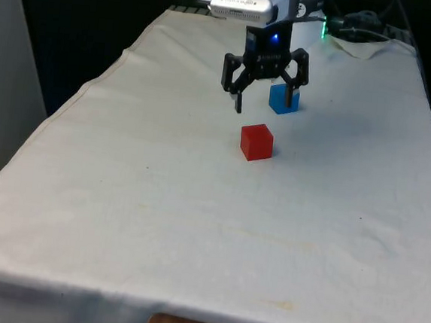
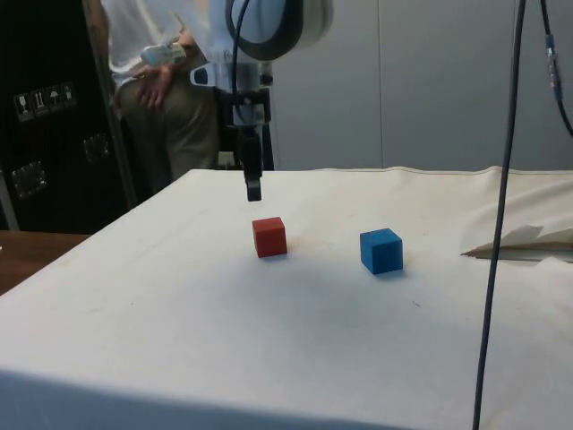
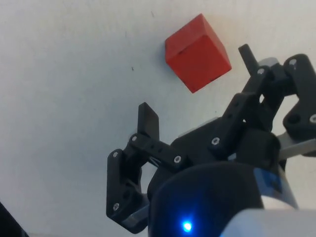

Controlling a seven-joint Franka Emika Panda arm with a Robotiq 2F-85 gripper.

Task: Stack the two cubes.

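Note:
A red cube (image 1: pixel 256 142) sits on the white cloth near the table's middle. A blue cube (image 1: pixel 284 99) rests farther back, a little toward the front view's right. My gripper (image 1: pixel 265 98) hangs open above the red cube, and one finger crosses in front of the blue cube. From the side, the fingers (image 2: pixel 253 184) hover above and slightly left of the red cube (image 2: pixel 269 236), with the blue cube (image 2: pixel 381 250) apart to its right. The wrist view has the red cube (image 3: pixel 197 53) just beyond the open gripper (image 3: pixel 197 89), with nothing between the fingers.
A person (image 2: pixel 166 90) stands beyond the table's far side in the side view. A black cable (image 2: pixel 501 179) hangs down near that camera. A rumpled fold of cloth (image 1: pixel 361 47) lies at the far end, on the front view's right.

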